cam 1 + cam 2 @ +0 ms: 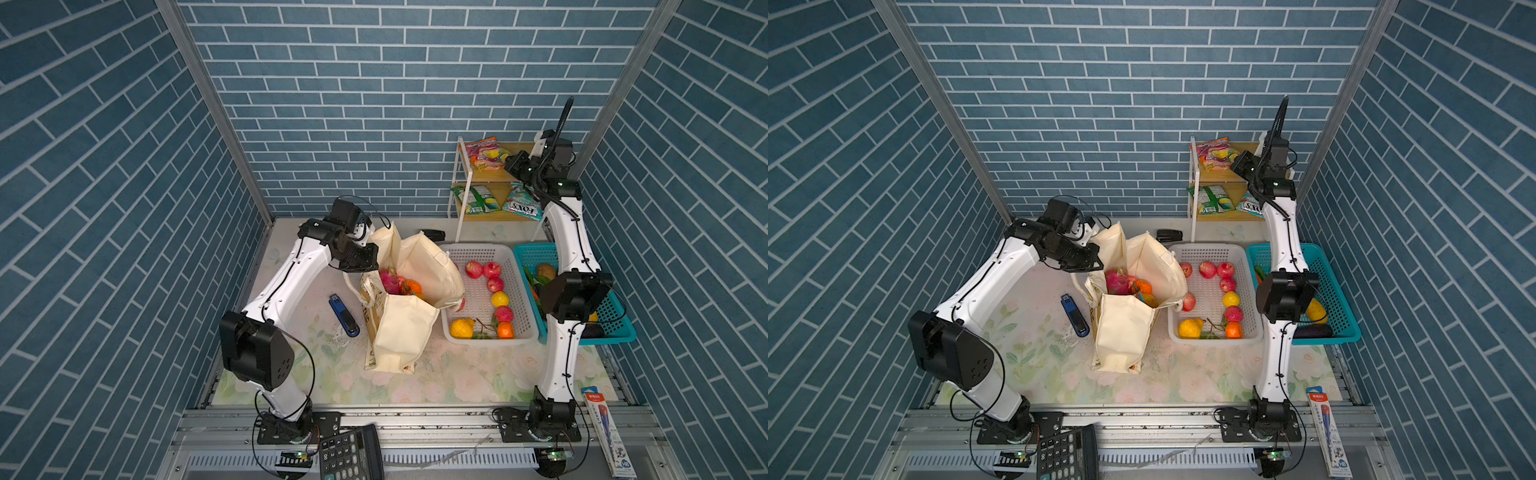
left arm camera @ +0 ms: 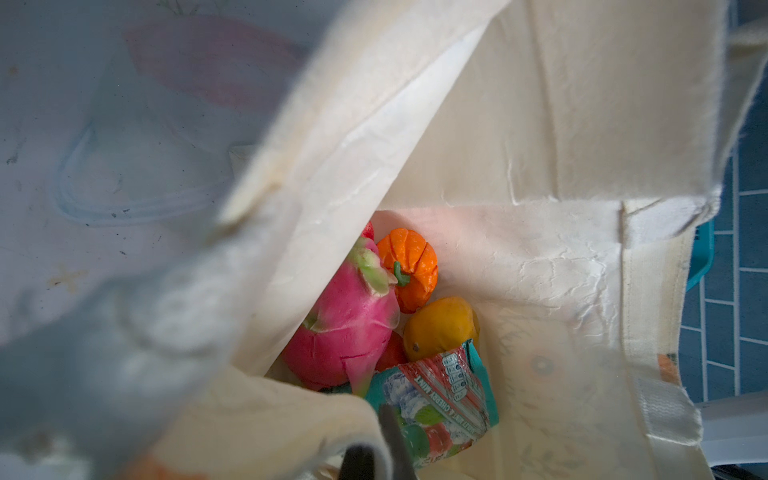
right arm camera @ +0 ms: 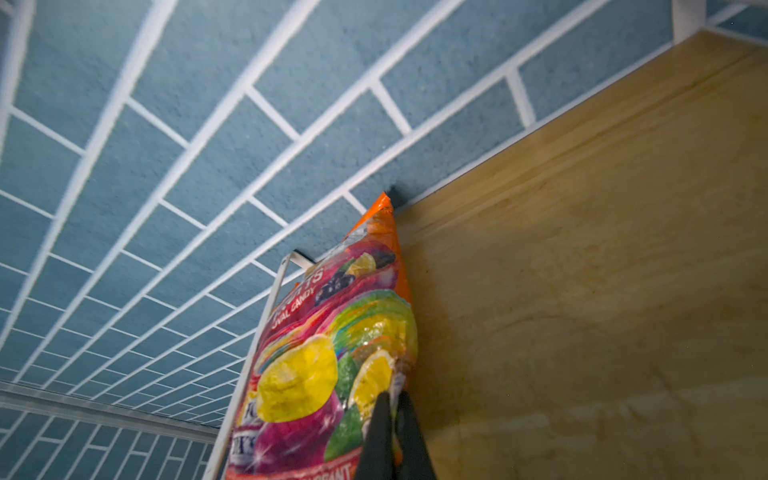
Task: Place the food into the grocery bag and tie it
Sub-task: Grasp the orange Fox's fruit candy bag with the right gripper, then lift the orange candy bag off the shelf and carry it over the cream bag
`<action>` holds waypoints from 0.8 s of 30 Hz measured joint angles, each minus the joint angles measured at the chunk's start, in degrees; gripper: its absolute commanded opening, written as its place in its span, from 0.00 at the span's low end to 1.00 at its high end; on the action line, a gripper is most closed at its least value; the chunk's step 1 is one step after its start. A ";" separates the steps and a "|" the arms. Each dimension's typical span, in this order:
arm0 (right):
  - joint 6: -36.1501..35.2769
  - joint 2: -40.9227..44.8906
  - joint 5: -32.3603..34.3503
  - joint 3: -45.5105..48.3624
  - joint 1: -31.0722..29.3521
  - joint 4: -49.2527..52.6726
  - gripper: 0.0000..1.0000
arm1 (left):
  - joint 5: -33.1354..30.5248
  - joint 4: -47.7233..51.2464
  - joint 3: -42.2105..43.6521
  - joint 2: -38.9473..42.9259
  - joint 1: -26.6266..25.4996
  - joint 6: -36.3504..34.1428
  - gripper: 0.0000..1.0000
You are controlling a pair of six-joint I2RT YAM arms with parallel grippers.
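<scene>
The cream grocery bag [image 1: 419, 266] stands open mid-table. My left gripper [image 1: 371, 235] is shut on its left rim; in the left wrist view cloth sits between the dark fingers [image 2: 395, 436]. Inside lie a magenta dragon fruit [image 2: 353, 324], a ribbed orange fruit [image 2: 411, 266], a yellow-orange fruit [image 2: 440, 328] and a teal snack packet [image 2: 440, 395]. My right gripper [image 3: 392, 399] is up at the rack's top shelf, shut on the edge of the orange-pink snack packet [image 3: 332, 353], which also shows in both top views [image 1: 486, 153] [image 1: 1214, 154].
The white-framed wooden rack [image 1: 521, 149] also holds a green packet [image 1: 476, 199] and a teal one [image 1: 521, 205] below. Right of the bag sit a white basket [image 1: 482, 249] of fruit and a teal basket [image 1: 528, 253]. A blue stapler [image 1: 344, 316] lies left of the bag, a black stapler [image 1: 434, 235] behind it.
</scene>
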State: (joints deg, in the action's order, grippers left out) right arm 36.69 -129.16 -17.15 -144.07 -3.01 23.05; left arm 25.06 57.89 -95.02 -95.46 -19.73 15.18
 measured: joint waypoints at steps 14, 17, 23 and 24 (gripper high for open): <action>-2.47 12.68 -0.96 17.66 -1.25 -21.70 0.00 | -0.83 0.96 -0.42 0.00 0.00 0.02 0.05; -4.28 18.14 -1.55 22.45 -1.77 -28.70 0.00 | -0.92 0.98 -0.42 0.00 0.00 0.00 0.05; -8.24 27.39 -7.10 25.22 -1.40 -35.10 0.00 | -1.01 1.27 -0.42 0.00 0.00 -0.02 0.05; -8.76 29.00 -8.81 25.22 -1.33 -35.08 0.00 | -1.01 1.31 -0.42 0.00 0.00 -0.04 0.05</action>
State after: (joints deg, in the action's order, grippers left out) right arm 27.92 -100.16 -25.96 -118.85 -4.34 -12.03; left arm 24.05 59.20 -95.44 -95.46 -19.73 15.14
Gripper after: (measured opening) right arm 0.048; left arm 0.061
